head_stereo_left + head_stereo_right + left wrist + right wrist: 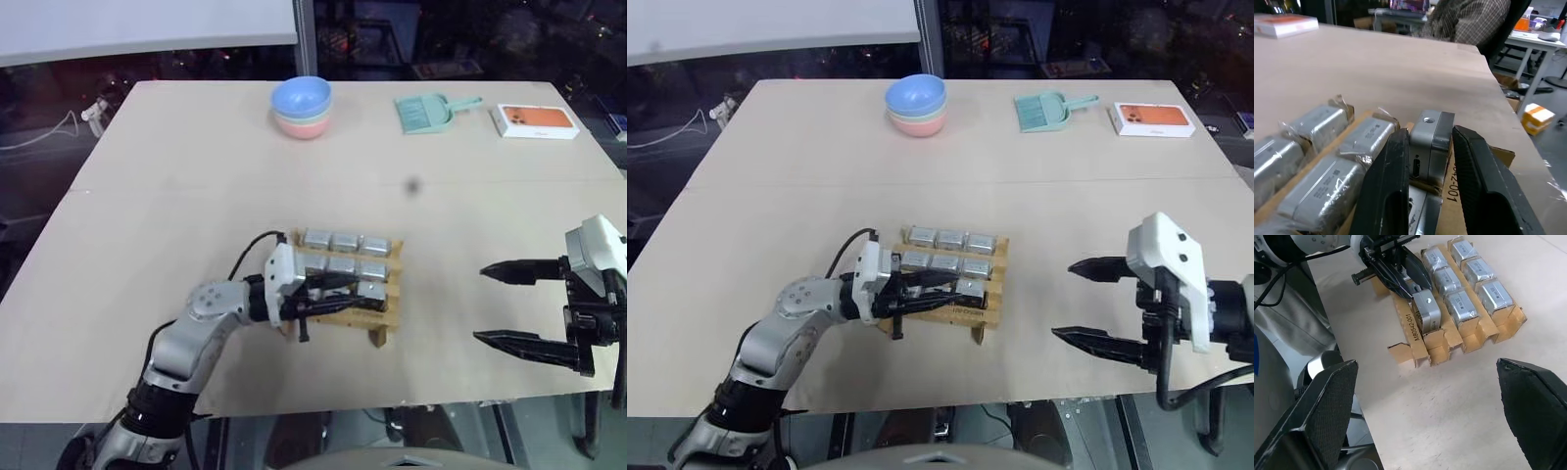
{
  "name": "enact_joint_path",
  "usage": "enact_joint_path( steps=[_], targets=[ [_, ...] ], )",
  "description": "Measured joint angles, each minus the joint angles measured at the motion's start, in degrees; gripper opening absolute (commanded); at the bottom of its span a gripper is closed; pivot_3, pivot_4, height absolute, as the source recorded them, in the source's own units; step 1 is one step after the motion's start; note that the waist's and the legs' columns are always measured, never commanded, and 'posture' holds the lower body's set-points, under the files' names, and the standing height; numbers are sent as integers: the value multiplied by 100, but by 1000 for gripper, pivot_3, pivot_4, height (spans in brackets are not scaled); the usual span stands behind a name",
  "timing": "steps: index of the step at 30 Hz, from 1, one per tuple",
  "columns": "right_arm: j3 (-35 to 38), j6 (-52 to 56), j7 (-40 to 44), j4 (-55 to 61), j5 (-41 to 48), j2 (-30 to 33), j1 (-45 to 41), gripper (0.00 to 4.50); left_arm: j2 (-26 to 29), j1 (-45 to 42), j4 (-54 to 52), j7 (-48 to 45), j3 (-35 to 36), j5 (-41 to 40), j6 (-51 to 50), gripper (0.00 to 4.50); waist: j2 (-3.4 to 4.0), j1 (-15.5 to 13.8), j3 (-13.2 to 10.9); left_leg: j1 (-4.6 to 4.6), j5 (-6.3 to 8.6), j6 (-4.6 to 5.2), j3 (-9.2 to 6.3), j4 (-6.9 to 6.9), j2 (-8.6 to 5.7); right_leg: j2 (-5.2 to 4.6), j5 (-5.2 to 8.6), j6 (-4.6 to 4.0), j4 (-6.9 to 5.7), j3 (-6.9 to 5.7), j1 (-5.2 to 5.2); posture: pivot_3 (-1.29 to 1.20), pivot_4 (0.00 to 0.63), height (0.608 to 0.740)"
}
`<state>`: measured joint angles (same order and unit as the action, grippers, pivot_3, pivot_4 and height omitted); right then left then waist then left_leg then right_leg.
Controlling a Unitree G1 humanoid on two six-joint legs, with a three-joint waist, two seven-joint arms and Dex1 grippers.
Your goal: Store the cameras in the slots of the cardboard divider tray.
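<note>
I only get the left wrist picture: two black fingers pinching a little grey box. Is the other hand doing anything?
Observer: No. The right gripper hangs wide open above the table, off to the right of the tray, holding nothing.
Operator: How many of those boxes are in the tray?
Observer: Six wrapped cameras fill two rows of three. The camera in the left gripper is at the third row, the one nearest the robot.
Operator: Is anything else on the table?
Observer: A stack of bowls sits near the far edge.
</note>
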<state>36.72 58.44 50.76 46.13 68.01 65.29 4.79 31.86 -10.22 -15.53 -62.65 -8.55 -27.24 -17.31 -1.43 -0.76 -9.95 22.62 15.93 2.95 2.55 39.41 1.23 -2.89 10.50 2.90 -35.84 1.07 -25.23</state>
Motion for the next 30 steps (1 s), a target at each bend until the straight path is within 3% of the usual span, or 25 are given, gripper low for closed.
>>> enact_joint_path(
  steps=[1,7,11,15,19,21,25,30],
  targets=[
    [0,-6,0,1,-4,1,1,4500,6,-47,-8,35,-1,-14,-125,1747,1,1,0,-2,0,0,-1,0,0,0,0,1,0,1,1,0,150,740],
    [0,-34,14,-21,-35,36,14,4500,286,-60,-188,-136,12,-273,-575,4328,1,1,1,-3,0,0,-1,0,2,1,1,1,0,1,1,0,150,740],
    [-1,-59,16,-18,-97,36,101,4500,452,84,-196,-345,186,-460,-565,4425,-1,-1,0,1,0,0,-1,0,4,-1,2,1,2,0,0,0,150,740],
    [-104,-357,-59,9,-540,-236,340,4500,908,258,-459,-89,975,-899,-1066,4425,-5,4,-1,3,0,0,-12,-1,8,-1,2,1,3,-4,-1,0,150,740],
    [-776,-1206,-197,-78,-1808,-875,1125,4500,1624,1611,-787,187,1812,-778,-1383,4425,-7,50,10,6,0,-1,4,-16,9,-7,3,3,6,7,-15,0,150,740],
    [-1046,-1725,-44,-260,-2326,-1174,1502,4500,1619,2277,-708,114,2231,-667,-1133,4425,-7,36,12,8,0,-1,6,-16,8,-10,4,3,9,5,-17,0,150,740],
    [-1162,-3351,366,-1354,-2986,-2527,1867,4500,1061,3508,-318,-146,2850,-408,-14,4425,-24,2,21,9,2,0,8,-6,9,-22,5,3,15,0,-15,0,150,740],
    [-1214,-4394,1078,-2073,-3602,-2547,2534,4500,807,3975,-174,-203,3028,-90,809,4425,-16,-14,26,1,14,-21,1,-6,10,-35,5,3,13,-9,-16,0,150,740]
  ],
)
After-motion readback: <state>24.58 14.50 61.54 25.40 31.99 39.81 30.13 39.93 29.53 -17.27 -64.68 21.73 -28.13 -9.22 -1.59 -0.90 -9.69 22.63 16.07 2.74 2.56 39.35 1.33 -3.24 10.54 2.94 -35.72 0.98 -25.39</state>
